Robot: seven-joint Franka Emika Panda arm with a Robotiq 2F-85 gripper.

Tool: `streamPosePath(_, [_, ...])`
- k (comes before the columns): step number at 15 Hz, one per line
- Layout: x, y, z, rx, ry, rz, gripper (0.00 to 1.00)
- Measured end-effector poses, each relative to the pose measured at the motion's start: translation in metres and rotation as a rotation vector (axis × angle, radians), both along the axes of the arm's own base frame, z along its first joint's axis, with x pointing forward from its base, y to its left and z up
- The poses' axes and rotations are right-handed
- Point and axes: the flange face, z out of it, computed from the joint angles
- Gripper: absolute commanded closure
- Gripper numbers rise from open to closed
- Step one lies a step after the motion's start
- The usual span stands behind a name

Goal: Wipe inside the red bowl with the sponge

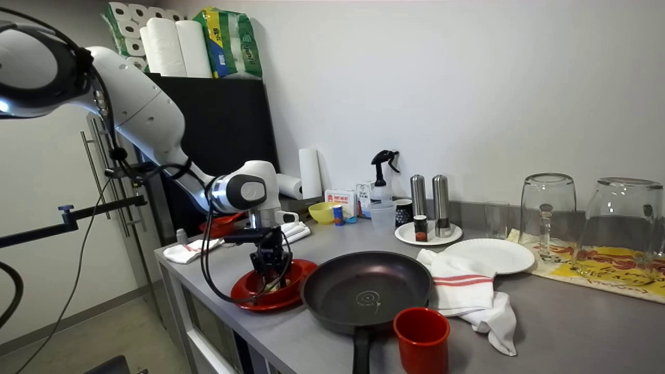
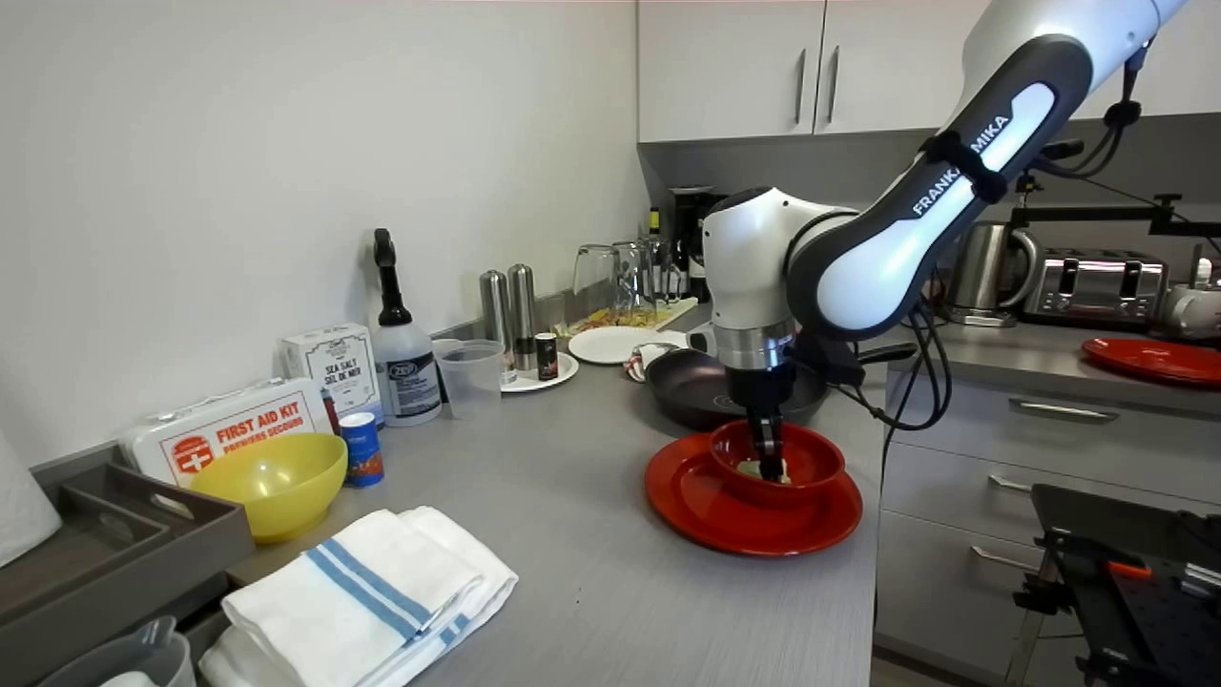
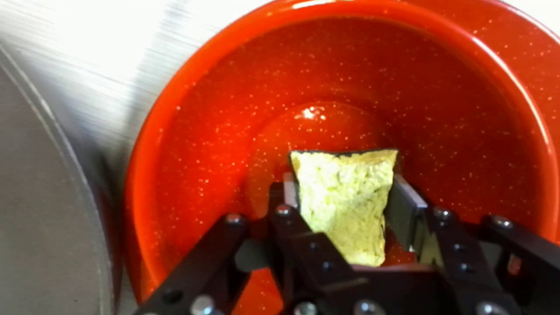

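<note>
The red bowl (image 1: pixel 297 274) stands on a red plate (image 1: pixel 249 298) near the counter's edge; both also show in an exterior view, the bowl (image 2: pixel 811 463) and the plate (image 2: pixel 725 530). In the wrist view the speckled inside of the bowl (image 3: pixel 205 140) fills most of the picture. My gripper (image 3: pixel 348 192) points down into the bowl, its two fingers on either side of the pale yellow sponge (image 3: pixel 343 210), shut on it. The sponge is low in the bowl; whether it presses on the bottom is hard to tell. In an exterior view the gripper (image 2: pixel 769 468) hides part of the sponge.
A black frying pan (image 1: pixel 363 291) stands close beside the bowl and plate; its side shows in the wrist view (image 3: pixel 43 197). A red cup (image 1: pixel 422 337) and a white towel (image 1: pixel 467 291) lie past the pan. A yellow bowl (image 2: pixel 286 477) and folded towels (image 2: pixel 362 592) are farther along.
</note>
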Motion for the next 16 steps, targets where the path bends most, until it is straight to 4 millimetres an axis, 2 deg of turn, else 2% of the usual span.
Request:
streamPosePath(7, [0.004,0.002,0.0,-0.026,0.031,0.03,0.75])
streamPosePath(16, [0.031,0.012,0.008,0.111,-0.225,-0.042,0.75])
